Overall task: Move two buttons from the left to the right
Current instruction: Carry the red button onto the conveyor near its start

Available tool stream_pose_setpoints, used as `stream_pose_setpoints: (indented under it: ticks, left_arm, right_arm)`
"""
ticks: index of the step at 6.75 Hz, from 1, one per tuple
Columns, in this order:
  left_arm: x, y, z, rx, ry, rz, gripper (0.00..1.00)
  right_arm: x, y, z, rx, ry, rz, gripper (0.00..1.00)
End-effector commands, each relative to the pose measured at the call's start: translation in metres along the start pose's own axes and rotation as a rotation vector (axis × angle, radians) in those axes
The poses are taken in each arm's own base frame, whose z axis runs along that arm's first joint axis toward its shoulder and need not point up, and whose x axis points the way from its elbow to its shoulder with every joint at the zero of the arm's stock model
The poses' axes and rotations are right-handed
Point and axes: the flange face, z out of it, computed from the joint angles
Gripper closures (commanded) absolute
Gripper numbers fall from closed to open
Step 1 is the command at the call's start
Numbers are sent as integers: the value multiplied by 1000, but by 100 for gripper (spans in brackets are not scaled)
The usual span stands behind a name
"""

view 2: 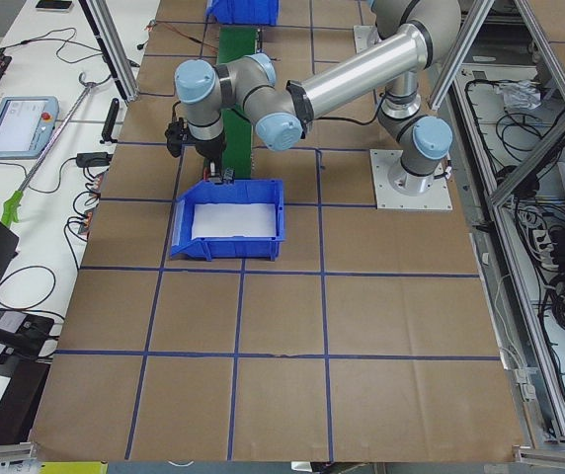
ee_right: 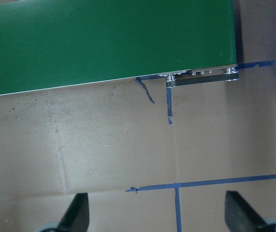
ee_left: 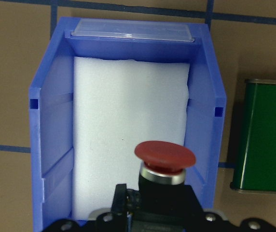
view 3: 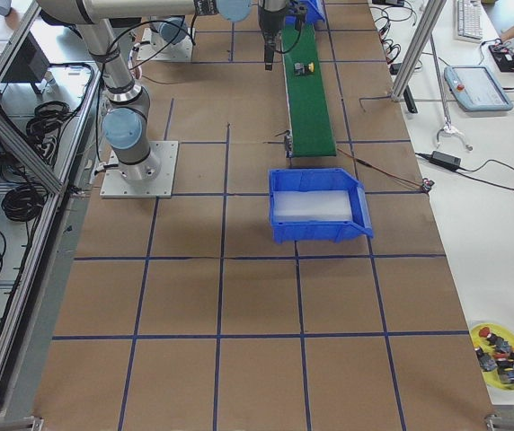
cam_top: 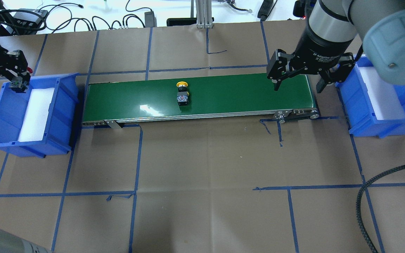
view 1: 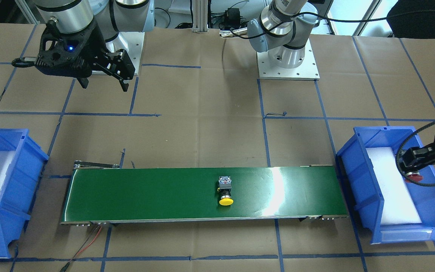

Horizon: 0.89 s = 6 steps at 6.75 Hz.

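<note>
**Red button held over the left bin, yellow one mid-belt**

My left gripper (view 1: 414, 163) is clamped on the red button (ee_left: 165, 155), gripping its boxy black body above the white foam pad (ee_left: 128, 111) in the left blue bin (ee_left: 56, 125). The domed cap looks smooth and top-heavy. I judge it could twist in my hold, or clip the bin's hard plastic wall on the way to the glossy green conveyor belt (view 1: 145, 196). The yellow button (view 1: 225, 193) lies on its side mid-belt, and its round cap could roll. My right gripper (cam_top: 297, 84) hangs spread wide near the belt's right end.
</note>
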Motion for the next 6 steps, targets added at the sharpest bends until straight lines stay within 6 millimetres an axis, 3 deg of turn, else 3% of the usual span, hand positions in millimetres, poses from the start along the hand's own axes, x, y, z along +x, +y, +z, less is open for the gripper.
stream_pose_setpoints:
  ticks: [1, 2, 3, 6]
  left_arm:
    - [94, -3, 8, -11, -3, -64, 92]
    - [142, -3, 25, -38, -9, -74, 92]
    - [170, 1, 32, -46, -12, -49, 92]
    - [169, 13, 75, 2, -14, -21, 92]
  right_arm:
    - [0, 0, 0, 0, 1, 1, 0]
    - [0, 0, 0, 0, 0, 1, 0]
    - [0, 0, 0, 0, 0, 1, 0]
    - [2, -1, 0, 1, 3, 1, 0]
